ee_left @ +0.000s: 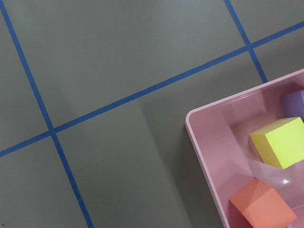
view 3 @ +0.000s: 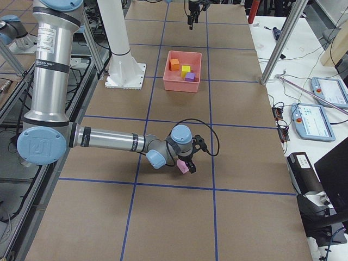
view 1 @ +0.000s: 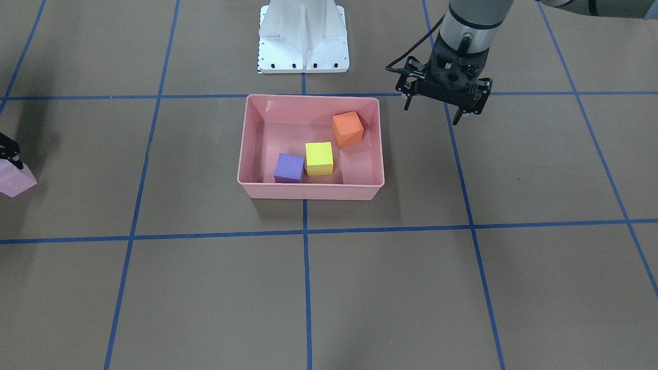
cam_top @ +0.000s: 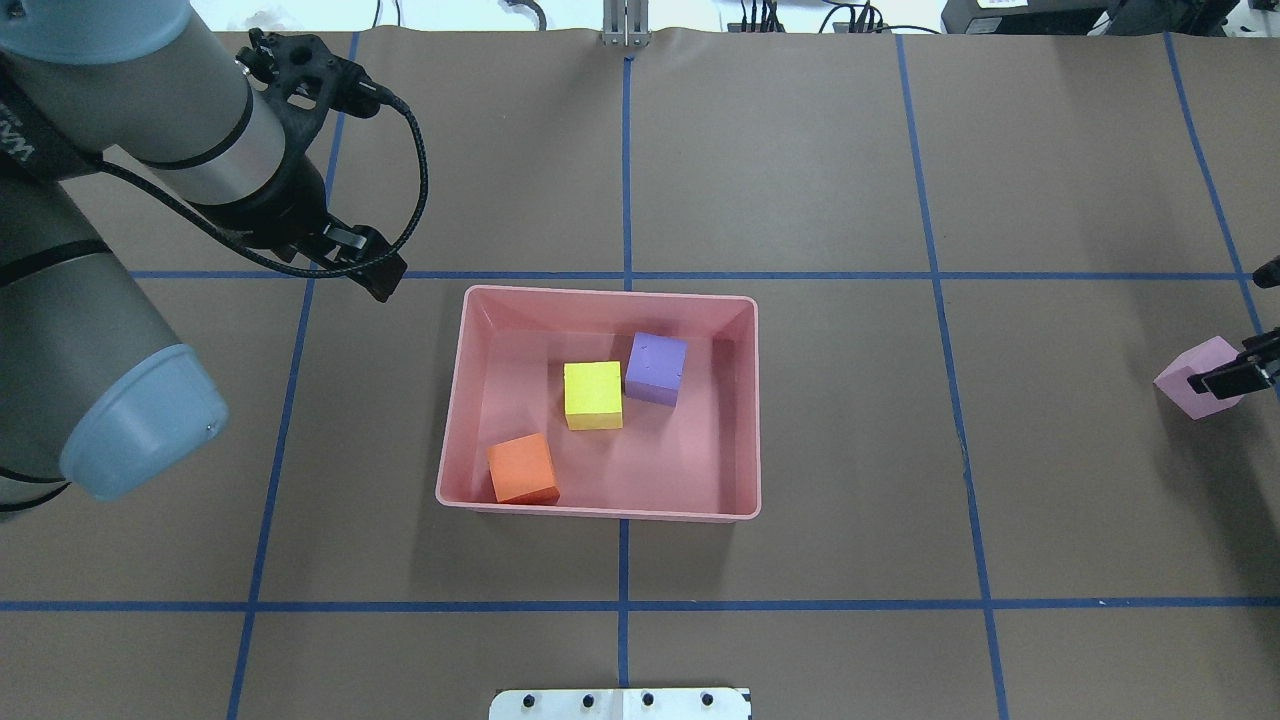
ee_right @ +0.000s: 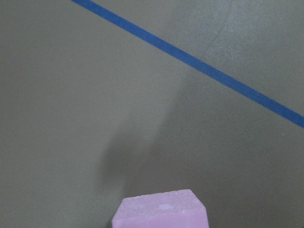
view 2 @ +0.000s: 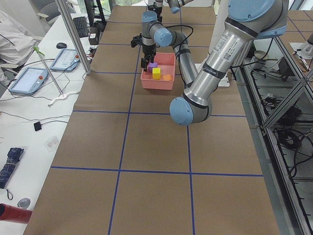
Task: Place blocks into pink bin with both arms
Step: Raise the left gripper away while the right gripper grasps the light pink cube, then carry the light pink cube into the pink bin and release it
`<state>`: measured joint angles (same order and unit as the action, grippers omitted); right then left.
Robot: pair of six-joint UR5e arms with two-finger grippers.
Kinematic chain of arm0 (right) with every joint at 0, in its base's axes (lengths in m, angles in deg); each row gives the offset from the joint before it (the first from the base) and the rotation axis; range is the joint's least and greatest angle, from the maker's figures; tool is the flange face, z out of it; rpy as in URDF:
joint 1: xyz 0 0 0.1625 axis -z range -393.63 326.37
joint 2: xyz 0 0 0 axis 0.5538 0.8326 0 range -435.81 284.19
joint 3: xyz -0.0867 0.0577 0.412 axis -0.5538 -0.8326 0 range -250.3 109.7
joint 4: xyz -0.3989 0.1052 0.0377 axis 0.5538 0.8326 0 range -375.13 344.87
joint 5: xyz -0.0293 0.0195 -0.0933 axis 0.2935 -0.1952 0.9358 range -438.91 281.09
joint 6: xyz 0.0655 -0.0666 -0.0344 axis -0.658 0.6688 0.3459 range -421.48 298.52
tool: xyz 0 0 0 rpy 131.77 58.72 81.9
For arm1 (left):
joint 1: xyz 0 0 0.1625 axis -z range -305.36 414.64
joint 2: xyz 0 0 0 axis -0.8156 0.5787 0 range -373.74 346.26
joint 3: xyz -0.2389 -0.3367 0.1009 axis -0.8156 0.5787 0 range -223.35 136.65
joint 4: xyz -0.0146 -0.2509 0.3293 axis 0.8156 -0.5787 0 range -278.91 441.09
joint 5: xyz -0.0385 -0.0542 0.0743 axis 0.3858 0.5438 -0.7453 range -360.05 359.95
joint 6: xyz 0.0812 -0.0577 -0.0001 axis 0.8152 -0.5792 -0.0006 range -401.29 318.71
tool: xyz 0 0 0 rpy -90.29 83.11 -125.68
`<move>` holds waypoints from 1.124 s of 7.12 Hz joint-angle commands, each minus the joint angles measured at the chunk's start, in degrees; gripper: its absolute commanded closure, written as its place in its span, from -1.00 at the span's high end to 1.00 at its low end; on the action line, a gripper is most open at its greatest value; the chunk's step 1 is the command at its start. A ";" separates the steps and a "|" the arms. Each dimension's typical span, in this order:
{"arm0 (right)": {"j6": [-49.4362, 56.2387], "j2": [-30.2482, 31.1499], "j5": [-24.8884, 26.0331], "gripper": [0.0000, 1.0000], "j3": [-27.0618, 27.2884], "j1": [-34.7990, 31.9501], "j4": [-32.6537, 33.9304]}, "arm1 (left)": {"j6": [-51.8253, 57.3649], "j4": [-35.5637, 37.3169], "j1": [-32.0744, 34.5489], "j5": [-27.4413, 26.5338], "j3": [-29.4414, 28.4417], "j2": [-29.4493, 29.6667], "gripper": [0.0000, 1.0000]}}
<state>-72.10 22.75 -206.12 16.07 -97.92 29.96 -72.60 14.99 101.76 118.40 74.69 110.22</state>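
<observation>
The pink bin (view 1: pixel 311 191) sits mid-table, also in the overhead view (cam_top: pixel 600 510). Inside lie the orange cube (view 1: pixel 348 128), the yellow cube (view 1: pixel 318 158) and the purple cube (view 1: pixel 289 168); yellow and purple touch. My left gripper (view 1: pixel 444 103) hovers open and empty beside the bin's front corner on the orange cube's side; its wrist view shows that corner (ee_left: pixel 199 142). My right gripper (cam_top: pixel 1235 375) is open just above the light pink cube (cam_top: pixel 1190 380), low over the table far from the bin; the cube shows in the right wrist view (ee_right: pixel 161 211).
The white base pedestal (view 1: pixel 303 36) stands just behind the bin. Blue tape lines (view 1: pixel 306 288) grid the brown table. A metal post (view 3: pixel 283 43) and desks with tablets (view 3: pixel 312 122) stand along the operators' side.
</observation>
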 commanded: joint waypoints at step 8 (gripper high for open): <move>-28.08 -8.01 0.47 -1.00 8.69 2.32 4.63 | 3.86 -3.50 2.61 0.02 0.26 -5.20 1.00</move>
<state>-92.71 17.51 -205.56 21.73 -95.65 31.62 -70.86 13.00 102.90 118.36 74.97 107.10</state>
